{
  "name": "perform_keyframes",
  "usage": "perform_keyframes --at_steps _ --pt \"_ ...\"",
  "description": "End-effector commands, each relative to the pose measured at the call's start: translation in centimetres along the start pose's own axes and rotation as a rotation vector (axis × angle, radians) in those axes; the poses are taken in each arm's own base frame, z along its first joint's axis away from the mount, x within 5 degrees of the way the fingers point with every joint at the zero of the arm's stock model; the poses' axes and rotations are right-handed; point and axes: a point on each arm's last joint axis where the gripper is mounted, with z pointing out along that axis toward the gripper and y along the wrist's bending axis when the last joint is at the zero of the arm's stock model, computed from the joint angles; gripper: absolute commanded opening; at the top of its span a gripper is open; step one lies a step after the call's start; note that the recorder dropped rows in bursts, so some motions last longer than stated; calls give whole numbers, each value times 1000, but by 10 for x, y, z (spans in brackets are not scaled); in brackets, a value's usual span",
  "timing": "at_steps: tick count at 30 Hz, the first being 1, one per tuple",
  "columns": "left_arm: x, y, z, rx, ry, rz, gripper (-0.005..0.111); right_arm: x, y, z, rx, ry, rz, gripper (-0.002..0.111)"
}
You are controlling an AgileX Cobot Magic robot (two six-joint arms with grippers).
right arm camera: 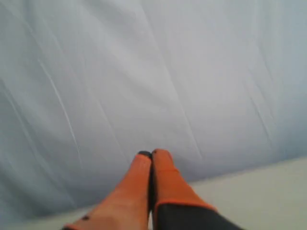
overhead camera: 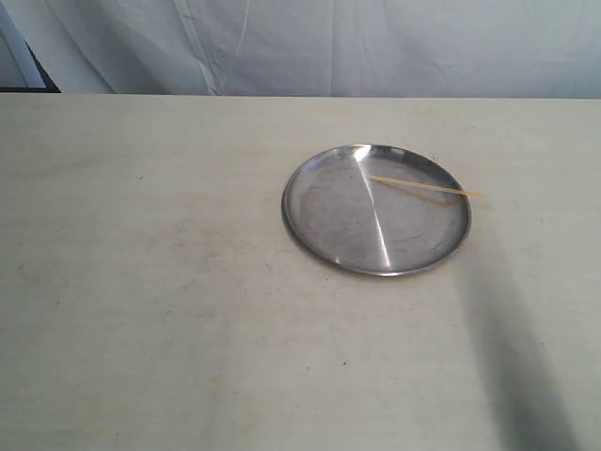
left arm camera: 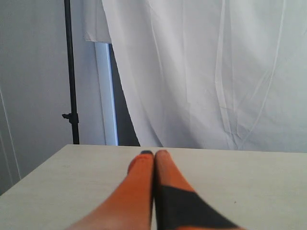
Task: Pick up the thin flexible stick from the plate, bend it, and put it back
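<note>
- The thin flexible stick (overhead camera: 423,186), a very thin, straight, pale yellow strand, is lying across the far right part of the round shallow shiny stainless-steel plate (overhead camera: 329,211). One end is resting inside the dish and the other is poking just past the rim. That overhang is probably offering the easiest place to pinch, since the rest is lying nearly flat on the metal.
- The pale beige tabletop (overhead camera: 141,282) is filling the foreground, with a soft dark shadow (overhead camera: 516,376) falling across its near right corner.
- Further back, the plate is sitting right of the middle, likely so that both arms can reach it.
- Behind the far edge a white draped cloth (overhead camera: 376,47) is hanging.
- The left hand (left arm camera: 154,153) is pressing its orange fingers together at the tips and gripping nothing. It is hovering over the tabletop and pointing at the cloth.
- The right hand (right arm camera: 151,154) is likewise closed and empty, and is pointing upward at the cloth.
- Neither hand is showing in the exterior view, so the pick-up looks not yet begun.
</note>
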Motion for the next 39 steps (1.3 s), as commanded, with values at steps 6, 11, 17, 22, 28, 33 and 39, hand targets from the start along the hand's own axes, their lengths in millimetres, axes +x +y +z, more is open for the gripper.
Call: perform_keyframes --at_steps 6,11,17,22,28,33,39 --pt "-4 0 -1 -1 -21 -5 0 41 9 200 -54 1001 -319 -1" --pt "-4 0 -1 -1 -21 -5 0 95 17 266 -125 1367 -612 -1" --pt "-4 0 -1 -1 -21 -5 0 166 42 305 -183 1485 -803 -1" --pt "-4 0 -1 -1 -21 -5 0 201 52 313 -227 1446 -850 8" --pt "-4 0 -1 -1 -21 -5 0 219 45 320 -220 1425 -900 57" --pt "-4 0 -1 -1 -21 -5 0 226 32 326 -122 1403 -951 60" --pt "-4 0 -1 -1 -21 -5 0 239 17 327 -106 1441 -923 59"
